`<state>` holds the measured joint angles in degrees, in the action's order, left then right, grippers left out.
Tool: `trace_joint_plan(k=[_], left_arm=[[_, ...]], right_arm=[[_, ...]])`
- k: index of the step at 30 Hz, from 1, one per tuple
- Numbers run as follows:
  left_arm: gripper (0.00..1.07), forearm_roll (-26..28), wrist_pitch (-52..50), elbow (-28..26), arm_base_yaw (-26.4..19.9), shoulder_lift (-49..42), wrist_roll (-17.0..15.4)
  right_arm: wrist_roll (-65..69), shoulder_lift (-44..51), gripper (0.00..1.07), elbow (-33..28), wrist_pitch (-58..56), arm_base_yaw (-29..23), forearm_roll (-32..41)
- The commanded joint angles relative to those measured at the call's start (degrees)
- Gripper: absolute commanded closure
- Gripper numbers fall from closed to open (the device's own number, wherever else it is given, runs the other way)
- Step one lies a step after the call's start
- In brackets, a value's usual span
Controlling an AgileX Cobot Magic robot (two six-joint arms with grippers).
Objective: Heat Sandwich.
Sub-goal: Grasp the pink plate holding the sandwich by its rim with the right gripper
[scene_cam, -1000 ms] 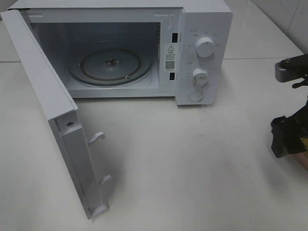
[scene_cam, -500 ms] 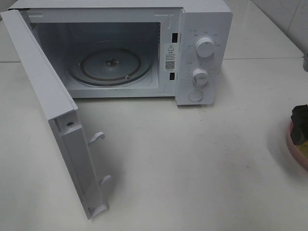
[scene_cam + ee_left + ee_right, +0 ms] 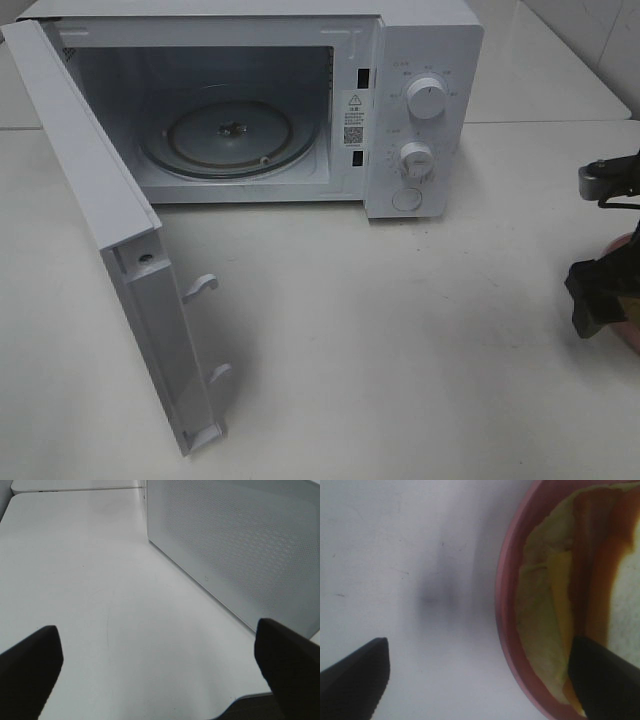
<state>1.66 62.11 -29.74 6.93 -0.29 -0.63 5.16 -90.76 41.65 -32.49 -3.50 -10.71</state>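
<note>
The right gripper (image 3: 480, 680) has its fingers wide apart and empty. One hangs over the sandwich (image 3: 555, 605), the other over the table (image 3: 395, 555), with the rim of the pink plate (image 3: 502, 605) between them. All this sits at the right edge of the high view, so I judge the right arm the nearer one.

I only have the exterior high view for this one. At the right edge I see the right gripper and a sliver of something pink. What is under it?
Observer: A pink plate holding the sandwich, with yellow-green filling and a brown crust edge.
Operator: Is the right gripper shut on it?
Observer: No. The right gripper is open, with one finger outside the plate's rim and the other over the sandwich.
Operator: And the left arm? It is out of my view.
Observer: The left gripper is open above the table, beside the microwave, at its perforated side wall.
</note>
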Motion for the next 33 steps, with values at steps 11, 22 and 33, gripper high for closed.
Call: trace_joint_plan(k=[11,22,33], left_arm=[[0.07,0.23,-0.8,0.11,-0.11,-1.32,-0.34],[0.07,0.23,-0.8,0.11,-0.11,-1.32,-0.34],[0.07,0.23,-0.8,0.11,-0.11,-1.32,-0.34]], right_arm=[[2.46,-9.74,0.17,1.78,5.27,0.86,-3.44],[2.12,-11.86,0.24,2.86,5.21,0.86,-3.44],[2.01,-11.86,0.67,2.86,3.95,0.86,-4.53]])
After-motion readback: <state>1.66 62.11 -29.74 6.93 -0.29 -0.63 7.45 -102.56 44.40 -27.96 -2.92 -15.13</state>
